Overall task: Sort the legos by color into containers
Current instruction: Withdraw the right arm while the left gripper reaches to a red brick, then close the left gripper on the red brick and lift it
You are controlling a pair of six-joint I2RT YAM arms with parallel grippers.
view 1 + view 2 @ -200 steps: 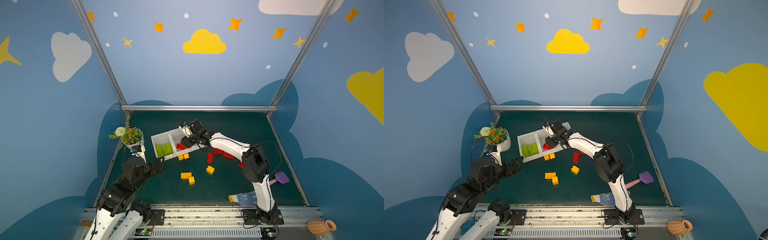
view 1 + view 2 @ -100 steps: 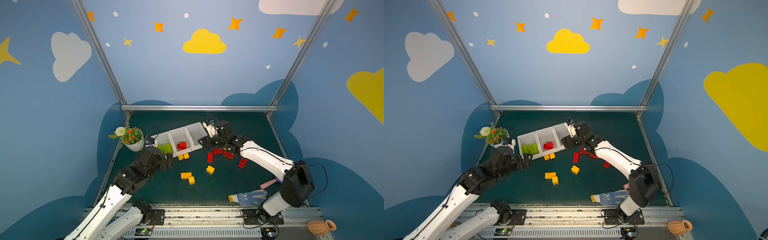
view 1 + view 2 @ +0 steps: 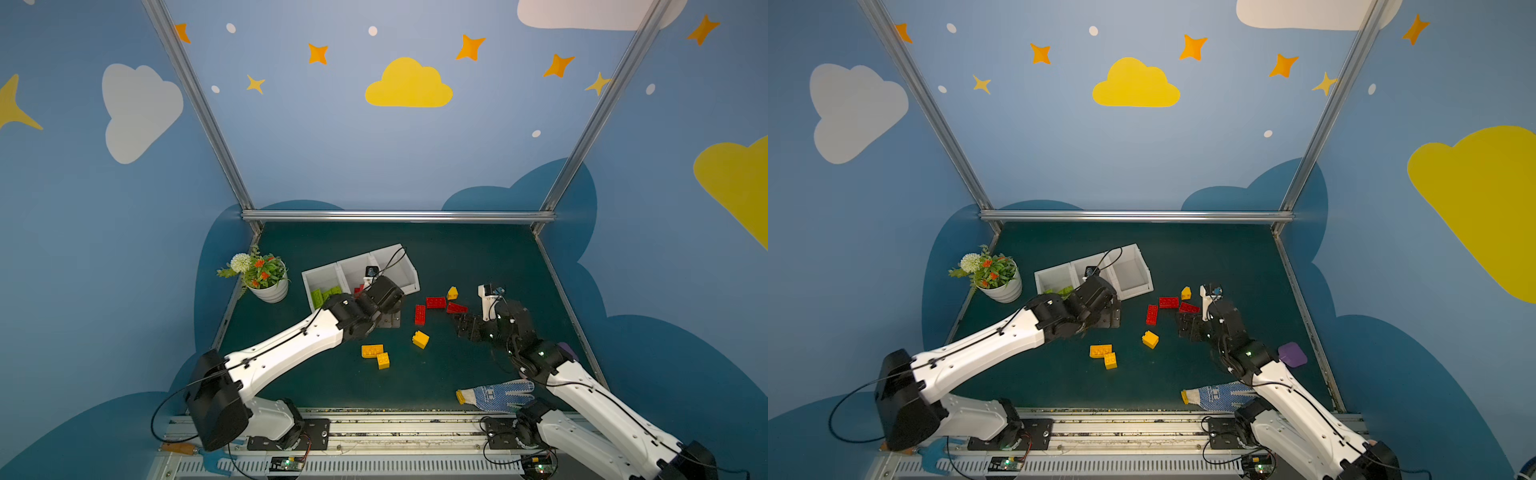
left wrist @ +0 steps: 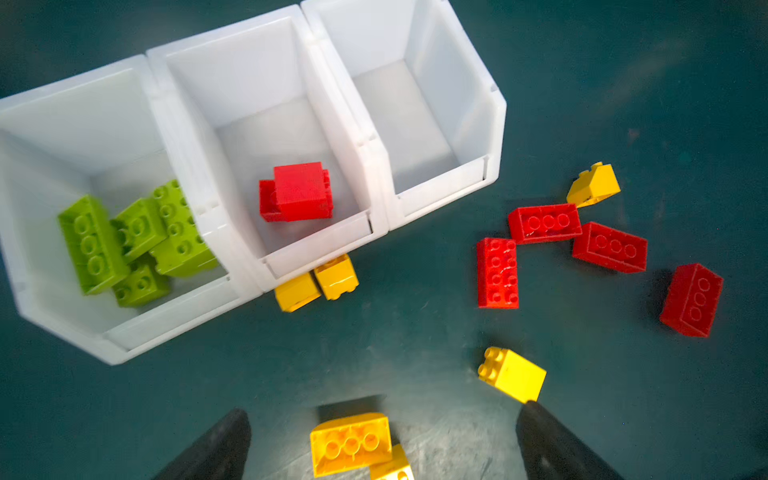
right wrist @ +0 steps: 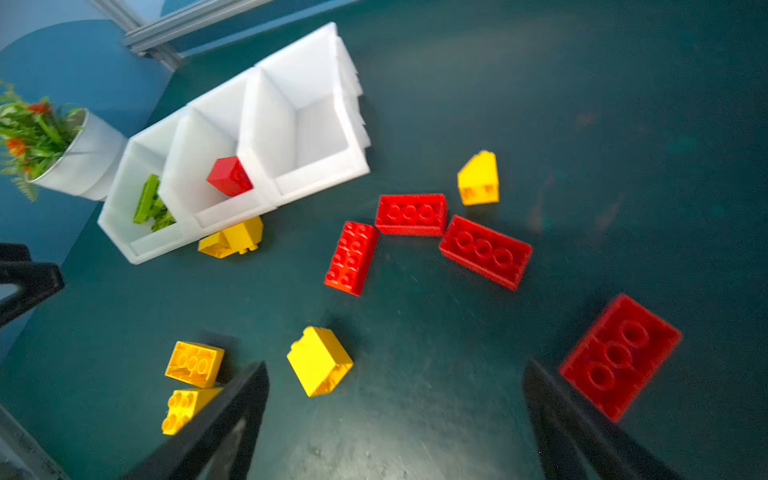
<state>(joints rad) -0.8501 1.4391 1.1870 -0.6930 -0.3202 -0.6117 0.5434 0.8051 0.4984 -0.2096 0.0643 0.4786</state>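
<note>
In both top views the three joined white containers (image 3: 401, 266) sit slanted at the far left of the bench (image 3: 478, 257), next to one flower pot (image 3: 270, 293). The left claw (image 3: 388, 321) hangs just in front of them. Its arm covers much of two bins, so only some green legos (image 3: 326, 295) and a scrap of red show inside. On the open bench I count three red legos (image 3: 435, 302) and four yellow legos (image 3: 420, 339). The right claw (image 3: 462, 327) hovers just beside the red cluster. One dotted glove (image 3: 498, 395) lies near the front edge, and one purple object (image 3: 1292, 354) lies beside the right arm.

The left wrist view shows what that arm hides:
- Four green legos lie in the end bin.
- Red ones lie in the middle bin (two, as far as I can tell, one upon the other).
- Two more yellow legos touch that bin's front wall, making six yellow.
- The loose red legos number four here.

The left claw's fingers (image 4: 224, 440) are spread wide and grip nothing. A yellow pair lies on the bench below them.

The right wrist view gives the same four loose red and six yellow. The fourth red brick (image 5: 619, 355) lies just beside one finger (the top views hide it under the claw). The right claw is spread wide and holds nothing, and a yellow brick lies near its other finger. Only slivers of green and one red block show in the bins here.
</note>
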